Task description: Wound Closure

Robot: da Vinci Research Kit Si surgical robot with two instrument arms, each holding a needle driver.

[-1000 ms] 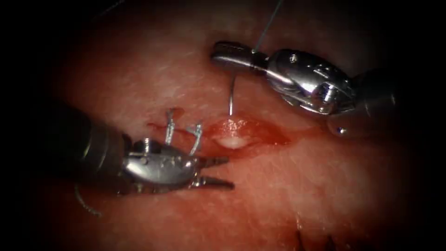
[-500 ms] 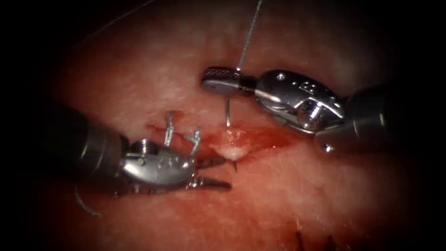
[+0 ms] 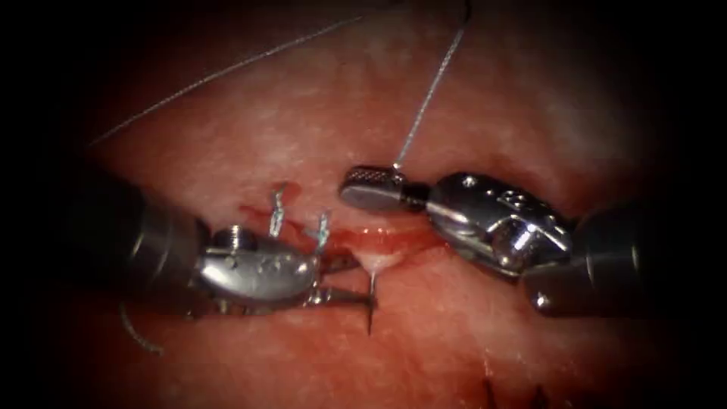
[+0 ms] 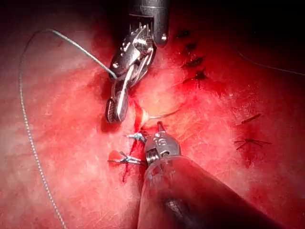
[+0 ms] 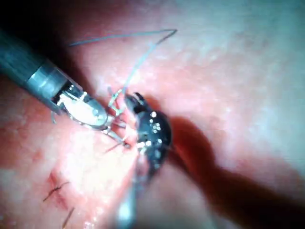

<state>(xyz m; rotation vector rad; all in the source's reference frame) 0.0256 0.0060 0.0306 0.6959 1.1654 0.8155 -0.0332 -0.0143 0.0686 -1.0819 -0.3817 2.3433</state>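
My right tool (image 3: 354, 189) is shut on the curved needle near its tail, just above the far edge of the cut (image 3: 394, 238). The needle passes through the tissue (image 3: 454, 326), and its tip (image 3: 371, 304) sticks out of the near edge. My left tool (image 3: 363, 282) stands open with nothing held, its lower jaw beside the tip. Thread (image 3: 428, 95) runs up from the right tool's jaws. In the left wrist view, the needle (image 4: 164, 114) arcs between the right tool (image 4: 114, 113) and the left tool (image 4: 159, 129).
Two tied stitches (image 3: 276, 212) (image 3: 321, 227) close the left part of the cut, just above the left tool's wrist. A long strand of thread (image 3: 227, 72) lies across the far tissue. Red fluid fills the open cut. Dark stitch marks (image 4: 248, 142) show beyond.
The right tool came down to the cut and turned, driving the needle into the far edge; its tip came out of the near edge. The left tool barely moved.
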